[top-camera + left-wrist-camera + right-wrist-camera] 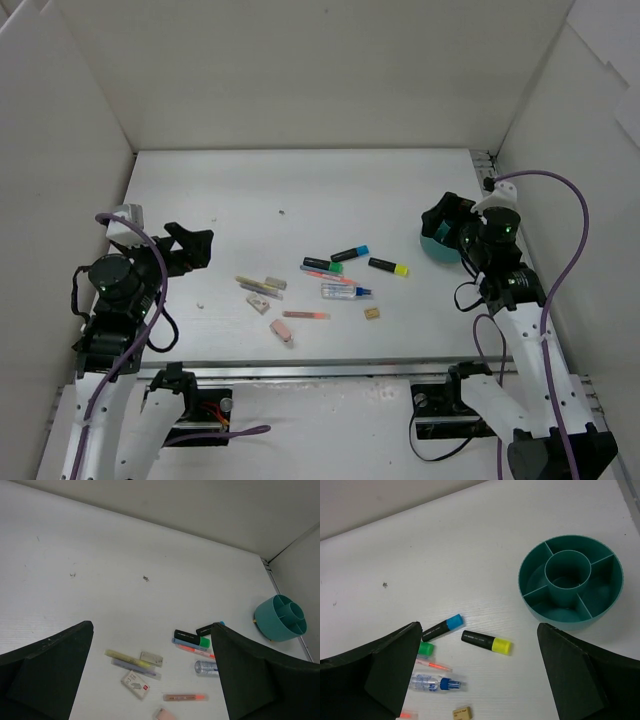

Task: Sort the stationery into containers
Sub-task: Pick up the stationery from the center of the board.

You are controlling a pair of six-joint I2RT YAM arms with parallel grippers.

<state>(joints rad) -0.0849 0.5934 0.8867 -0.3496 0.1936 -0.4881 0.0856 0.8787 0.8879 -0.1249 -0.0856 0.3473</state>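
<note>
The stationery lies loose mid-table: a yellow-capped highlighter [387, 266] [486, 642], a blue-capped one [351, 252] [442, 627], a green-capped one [322, 265] [192, 638], a clear blue-capped bottle [346, 291] [436, 683], an orange pen [305, 315] [184, 697], beige sticks [258, 285] [128, 659], a white eraser [135, 684], a pink eraser [281, 331] and a tan cube [372, 313] [462, 713]. The teal tub [432, 247] [555, 612] [272, 627] stands at the right, divided into compartments, all empty. My left gripper [195, 245] [152, 630] is open and empty, left of the items. My right gripper [450, 225] [479, 627] is open and empty, above the tub's side.
White walls enclose the table on the left, back and right. Small specks [146, 578] lie on the far table surface. The tub sits near the right wall and a metal edge strip [267, 566].
</note>
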